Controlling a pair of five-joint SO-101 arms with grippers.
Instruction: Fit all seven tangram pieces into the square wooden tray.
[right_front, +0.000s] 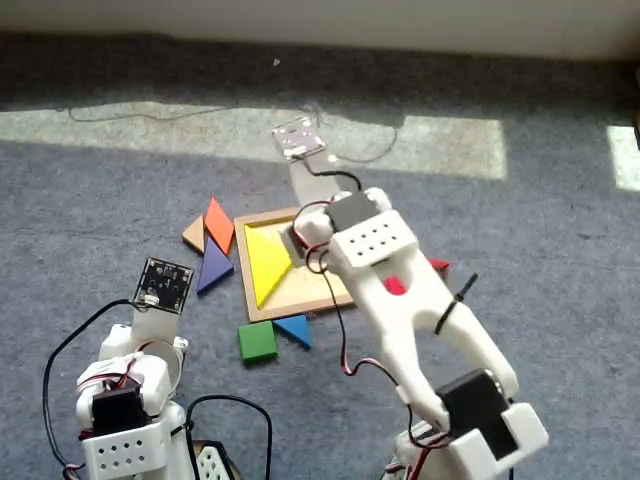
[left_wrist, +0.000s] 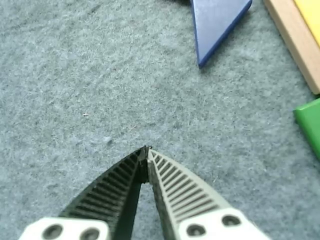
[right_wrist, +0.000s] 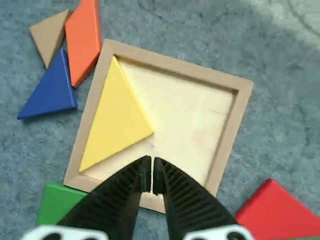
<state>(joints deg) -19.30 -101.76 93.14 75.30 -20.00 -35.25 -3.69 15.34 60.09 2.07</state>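
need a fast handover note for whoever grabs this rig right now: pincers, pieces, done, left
Pincers: left pincer shut, empty, over bare carpet. Right pincer shut, empty, over the tray at its rim.
Done: yellow triangle lies in the tray.
Left: six pieces on the carpet. Orange parallelogram, tan triangle and dark blue triangle are clustered at one side of the tray. Green square and light blue triangle are by the edge nearest the arms. Red piece is at the opposite side from the cluster.
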